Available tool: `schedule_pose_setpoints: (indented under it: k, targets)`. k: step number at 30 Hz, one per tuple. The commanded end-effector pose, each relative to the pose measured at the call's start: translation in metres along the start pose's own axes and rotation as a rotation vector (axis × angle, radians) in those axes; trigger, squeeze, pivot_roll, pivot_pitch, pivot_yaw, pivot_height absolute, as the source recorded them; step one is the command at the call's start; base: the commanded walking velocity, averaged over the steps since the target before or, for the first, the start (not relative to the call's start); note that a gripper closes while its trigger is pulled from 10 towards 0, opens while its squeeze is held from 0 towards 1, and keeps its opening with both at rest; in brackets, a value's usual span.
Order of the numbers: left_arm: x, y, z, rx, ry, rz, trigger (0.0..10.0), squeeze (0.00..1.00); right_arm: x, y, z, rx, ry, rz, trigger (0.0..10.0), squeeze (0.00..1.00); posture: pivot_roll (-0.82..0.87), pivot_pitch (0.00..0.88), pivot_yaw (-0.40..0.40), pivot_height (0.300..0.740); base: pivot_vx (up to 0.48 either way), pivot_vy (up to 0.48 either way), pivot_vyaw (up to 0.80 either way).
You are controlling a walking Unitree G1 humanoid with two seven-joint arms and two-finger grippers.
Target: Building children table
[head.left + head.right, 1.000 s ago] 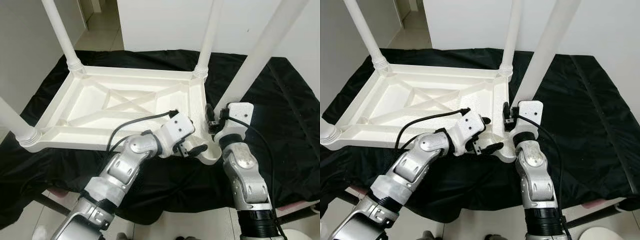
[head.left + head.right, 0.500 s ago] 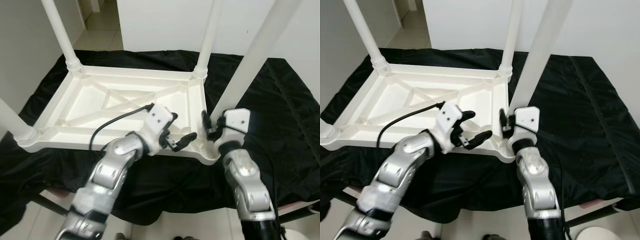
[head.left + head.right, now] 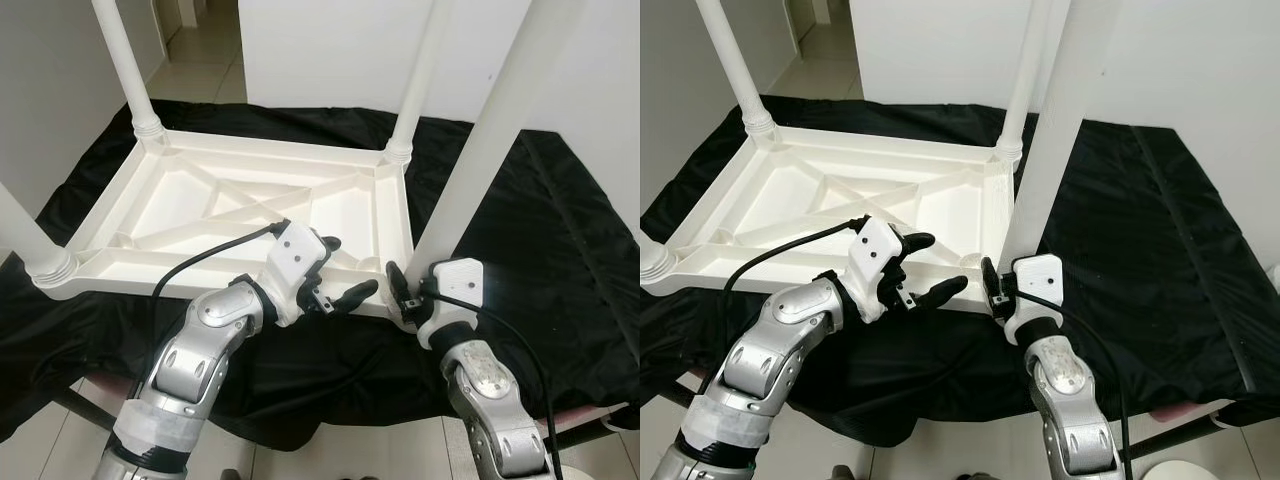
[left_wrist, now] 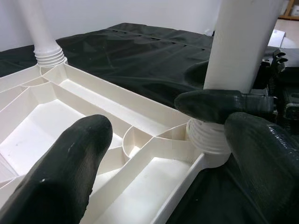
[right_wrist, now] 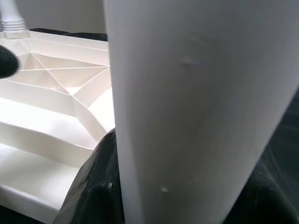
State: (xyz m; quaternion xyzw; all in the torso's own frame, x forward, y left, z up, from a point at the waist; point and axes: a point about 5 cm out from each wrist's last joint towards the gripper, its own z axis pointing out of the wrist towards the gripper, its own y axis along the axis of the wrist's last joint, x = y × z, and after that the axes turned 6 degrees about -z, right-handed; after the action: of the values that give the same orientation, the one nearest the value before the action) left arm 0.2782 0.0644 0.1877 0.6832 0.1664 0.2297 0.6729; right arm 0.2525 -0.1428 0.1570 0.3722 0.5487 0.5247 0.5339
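Note:
The white children's table (image 3: 240,190) lies upside down on a black cloth (image 3: 560,230). A white leg (image 3: 480,150) stands in its near right corner socket, the ribbed end (image 4: 210,140) seated there. My right gripper (image 3: 402,290) is shut on this leg just above the socket, and one of its fingers (image 5: 93,186) presses against the leg (image 5: 196,102). My left gripper (image 3: 345,270) hovers open over the table's near rim, just left of that corner, with nothing between its fingers (image 4: 70,168).
Three other legs stand upright in their corners: far left (image 3: 125,70), far right (image 3: 420,80) and near left (image 3: 25,240). The cloth's front edge hangs over tiled floor. White walls stand behind and to the right, with a doorway (image 3: 200,30) at the far left.
The right gripper has brought the leg's lower end down into the near right corner socket, which stood empty before. The left gripper has drawn back leftward from that corner, still open.

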Motion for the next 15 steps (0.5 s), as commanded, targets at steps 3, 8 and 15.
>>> schedule_pose_setpoints:
  k: [3, 8, 15]
  targets:
    - [0.000, -0.001, -0.002, 0.005, -0.003, -0.008, 10.0, 0.00, -0.005, -0.017, -0.006, 0.086, -0.023, 0.023, 10.0, 0.00, -0.04, 0.068, -0.031, 0.740, 0.000, 0.000, 0.00]
    - [-0.004, -0.003, -0.003, 0.019, -0.016, -0.005, 10.0, 0.00, -0.013, -0.027, -0.006, 0.121, -0.058, 0.039, 10.0, 0.00, -0.04, 0.076, -0.021, 0.740, 0.000, 0.000, 0.00]
    - [-0.007, -0.005, -0.005, 0.038, -0.038, -0.020, 10.0, 0.00, -0.007, -0.032, -0.001, 0.117, 0.031, -0.036, 10.0, 0.00, -0.04, 0.081, -0.017, 0.740, 0.000, 0.000, 0.00]
